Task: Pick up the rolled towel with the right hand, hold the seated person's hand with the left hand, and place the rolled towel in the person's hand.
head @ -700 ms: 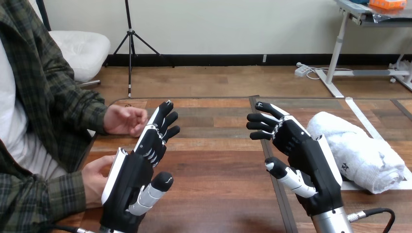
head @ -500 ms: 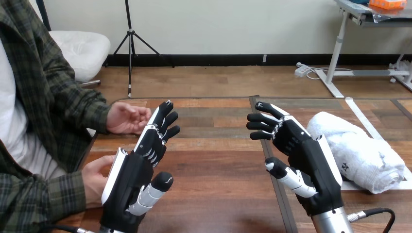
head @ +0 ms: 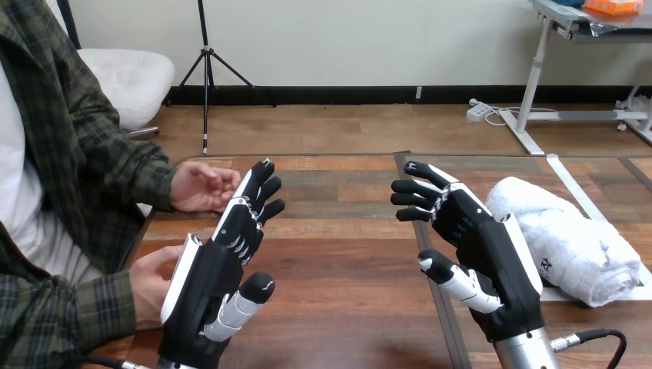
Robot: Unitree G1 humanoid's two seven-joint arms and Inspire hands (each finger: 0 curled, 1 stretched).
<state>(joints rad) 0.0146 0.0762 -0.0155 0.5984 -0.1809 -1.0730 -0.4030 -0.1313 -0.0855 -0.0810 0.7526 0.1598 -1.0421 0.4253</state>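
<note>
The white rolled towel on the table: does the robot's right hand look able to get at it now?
Probably yes. The white rolled towel lies just beside the open right hand, at its outer side, on the wooden table, with nothing between them.

Bare table (head: 346, 269) between left hand (head: 211, 284) and right hand (head: 480, 250): wide free lane running 6 to 12 o'clock. Rolled towel (head: 569, 242) lies at 3 o'clock of right hand, just beside its back. Person's farther hand (head: 200, 187) sits at 11 o'clock of left hand, at its far end (contact unclear). Person's nearer hand (head: 150, 284), at 9 o'clock and partly hidden behind left hand, closes leftward passage.
</note>
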